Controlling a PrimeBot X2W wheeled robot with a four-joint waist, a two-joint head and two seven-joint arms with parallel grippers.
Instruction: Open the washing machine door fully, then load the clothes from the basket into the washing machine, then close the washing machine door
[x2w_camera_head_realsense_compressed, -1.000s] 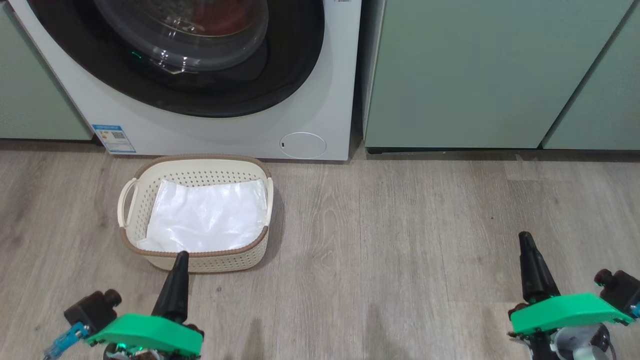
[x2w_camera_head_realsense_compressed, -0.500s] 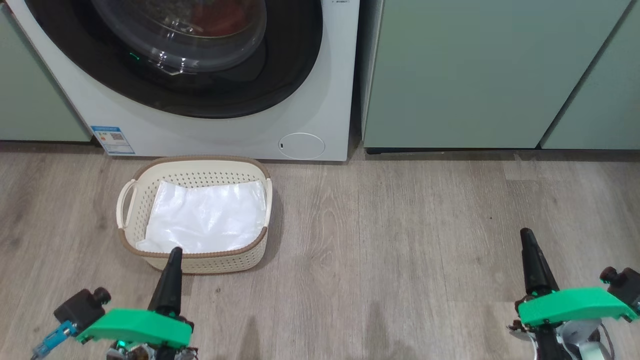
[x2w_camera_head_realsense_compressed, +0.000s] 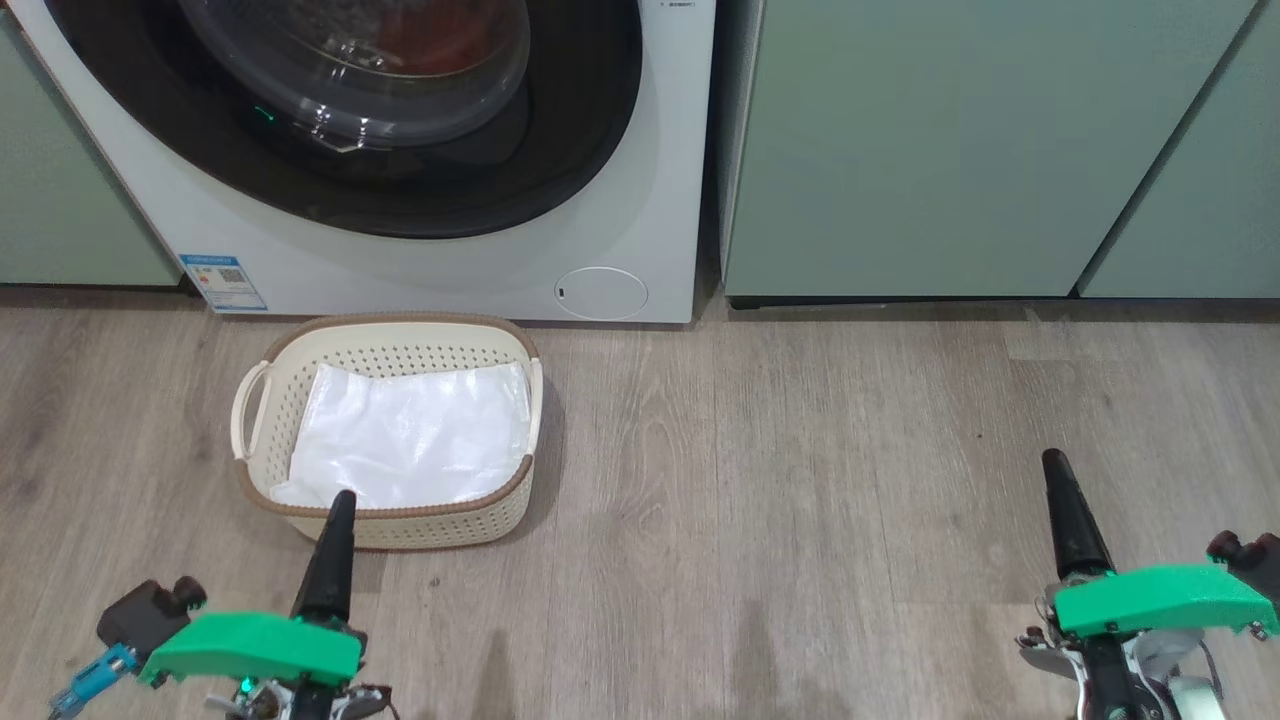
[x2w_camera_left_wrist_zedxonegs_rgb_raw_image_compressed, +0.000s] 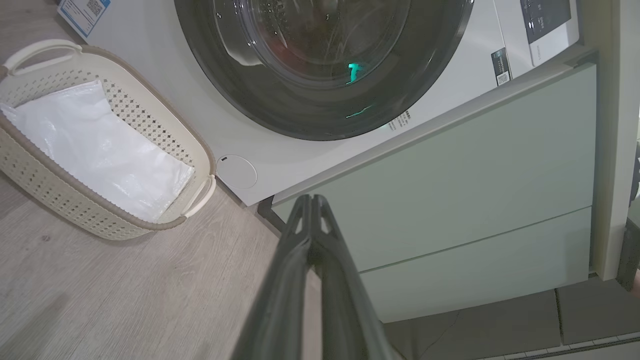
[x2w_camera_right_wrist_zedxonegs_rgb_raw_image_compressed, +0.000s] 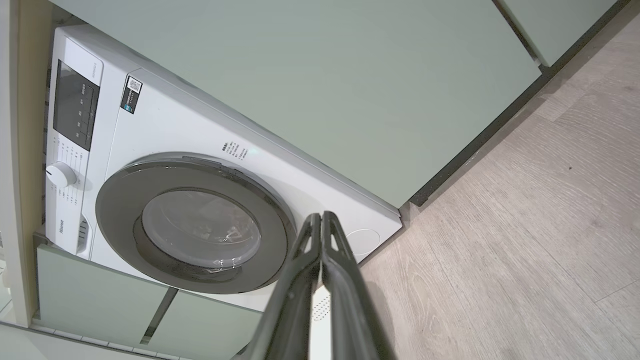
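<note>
The left pincer (x2w_camera_head_realsense_compressed: 338, 500) is pressed shut with nothing in it, and so is the right pincer (x2w_camera_head_realsense_compressed: 1058, 462), both hanging low over the wooden floor (x2w_camera_head_realsense_compressed: 800, 500). Just ahead of the left pincer's tip sits the basket (x2w_camera_head_realsense_compressed: 420, 525), its long axis running across the line the fingers point along; it holds a white sheet (x2w_camera_head_realsense_compressed: 410, 430) and no red fabric. Beyond the basket, further ahead of the left pincer, stands the washing machine (x2w_camera_head_realsense_compressed: 660, 150), and the washing machine door (x2w_camera_head_realsense_compressed: 560, 150) looks flush with its front. The clothes (x2w_camera_head_realsense_compressed: 440, 45) show as red behind the glass. The right pincer faces the green cabinets (x2w_camera_head_realsense_compressed: 950, 150), well apart from the door, so the left arm is the nearer one. The task looks complete
</note>
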